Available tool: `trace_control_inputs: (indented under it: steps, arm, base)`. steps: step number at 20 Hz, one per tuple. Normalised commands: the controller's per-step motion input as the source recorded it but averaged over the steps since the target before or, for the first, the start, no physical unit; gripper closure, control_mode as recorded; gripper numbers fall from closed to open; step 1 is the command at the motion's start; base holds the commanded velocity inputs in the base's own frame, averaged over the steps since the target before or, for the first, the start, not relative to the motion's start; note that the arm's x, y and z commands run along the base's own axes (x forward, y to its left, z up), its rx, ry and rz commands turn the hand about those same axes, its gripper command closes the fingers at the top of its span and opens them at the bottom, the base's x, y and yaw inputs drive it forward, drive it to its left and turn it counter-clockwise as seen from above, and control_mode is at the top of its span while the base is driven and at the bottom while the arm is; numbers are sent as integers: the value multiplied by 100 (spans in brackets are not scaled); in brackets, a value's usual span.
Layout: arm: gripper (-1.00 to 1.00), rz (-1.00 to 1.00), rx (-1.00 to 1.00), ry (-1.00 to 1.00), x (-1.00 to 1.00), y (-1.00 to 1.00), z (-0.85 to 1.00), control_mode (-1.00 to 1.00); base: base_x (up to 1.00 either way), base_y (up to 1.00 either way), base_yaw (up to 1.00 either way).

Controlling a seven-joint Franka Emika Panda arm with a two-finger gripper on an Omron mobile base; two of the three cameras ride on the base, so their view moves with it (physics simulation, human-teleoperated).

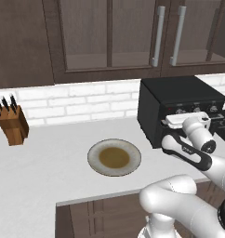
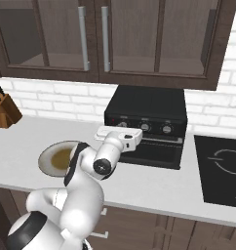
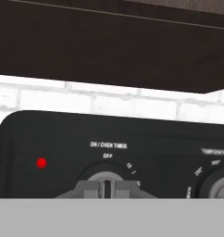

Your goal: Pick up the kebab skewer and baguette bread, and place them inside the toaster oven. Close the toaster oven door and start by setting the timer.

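The black toaster oven point(image 1: 179, 93) point(image 2: 149, 102) stands on the counter against the brick wall. Its door point(image 2: 156, 152) looks closed below the knob panel. My gripper point(image 2: 121, 128) point(image 1: 181, 116) is pressed against the oven's left knob. In the hand view the gripper point(image 3: 106, 189) is shut on that timer knob point(image 3: 106, 178), labelled ON / OVEN TIMER, with the pointer at OFF. A red lamp point(image 3: 41, 163) glows to the knob's left. The kebab skewer and the baguette bread are out of view.
A round plate point(image 1: 93, 155) point(image 2: 46, 155) with a brown centre lies on the counter left of the oven. A wooden knife block point(image 1: 12, 123) point(image 2: 5, 110) stands at the far left. A black cooktop point(image 2: 222, 168) lies right of the oven. Wall cabinets hang overhead.
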Motion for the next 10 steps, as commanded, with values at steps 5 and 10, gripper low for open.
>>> trace_control_inputs:
  steps: [5,10]
  arm:
    - [100,0,0,0,21,0,0,-100]
    - [100,2,0,0,23,0,0,-100]
  base:
    - [0,0,0]
    - [0,0,0]
